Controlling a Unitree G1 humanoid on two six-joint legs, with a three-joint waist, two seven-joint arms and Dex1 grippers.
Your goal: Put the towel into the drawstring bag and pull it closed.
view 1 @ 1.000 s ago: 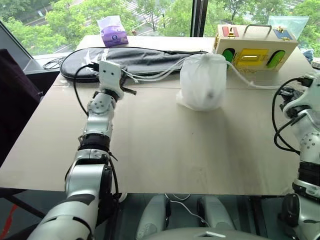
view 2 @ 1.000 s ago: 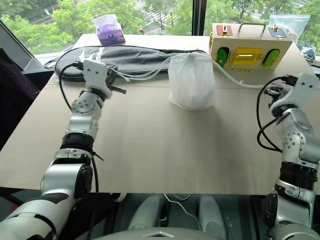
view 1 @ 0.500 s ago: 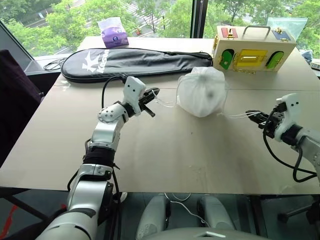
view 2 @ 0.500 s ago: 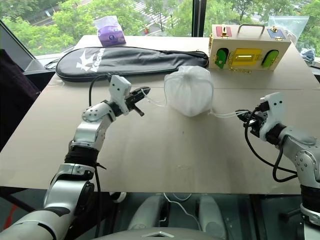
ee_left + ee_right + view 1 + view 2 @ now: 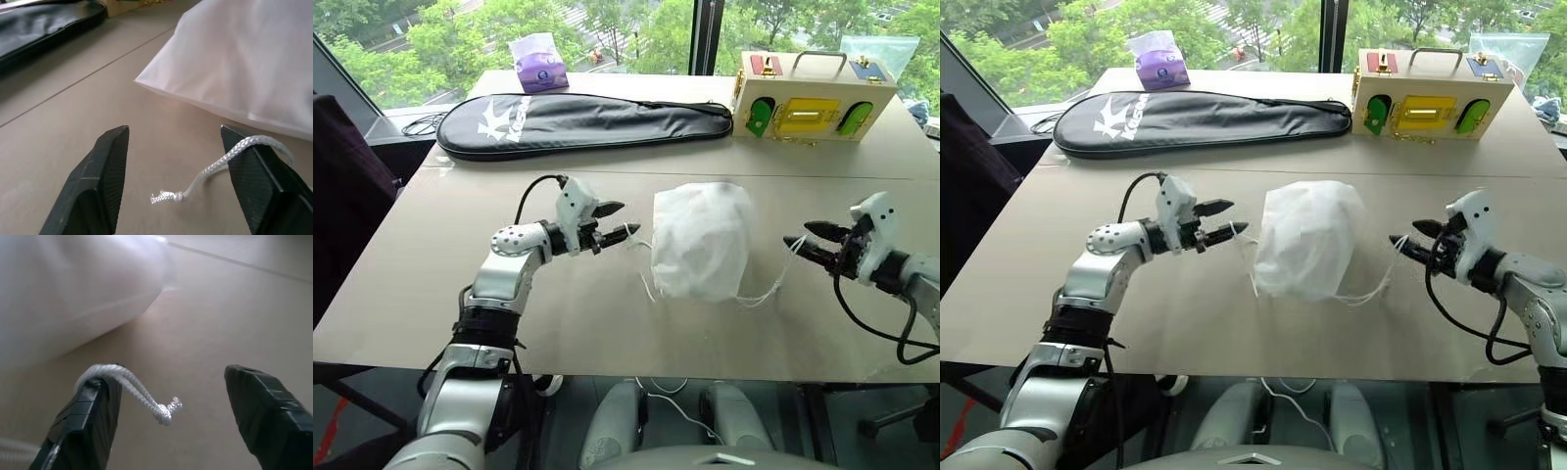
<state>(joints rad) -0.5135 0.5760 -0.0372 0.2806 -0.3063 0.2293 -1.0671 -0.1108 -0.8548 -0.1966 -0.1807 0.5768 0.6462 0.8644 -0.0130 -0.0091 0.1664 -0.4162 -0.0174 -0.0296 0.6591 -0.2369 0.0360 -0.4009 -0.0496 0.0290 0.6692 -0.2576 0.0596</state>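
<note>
Letting go looks like the step in hand: the left claw point(image 5: 615, 223) stands spread just beside the drawstring bag point(image 5: 702, 240), a knotted cord point(image 5: 215, 166) draped loose across one finger. Across the counter point(image 5: 607, 323), the right claw point(image 5: 808, 236) is spread too, its own cord end point(image 5: 146, 396) hanging off a finger rather than pinched. The bag lies bulging mid-counter between them, mouth gathered, so the towel is presumably inside, though it can't be seen through the fabric. Next, I'd judge, both arms need only draw clear without snagging those cords.
</note>
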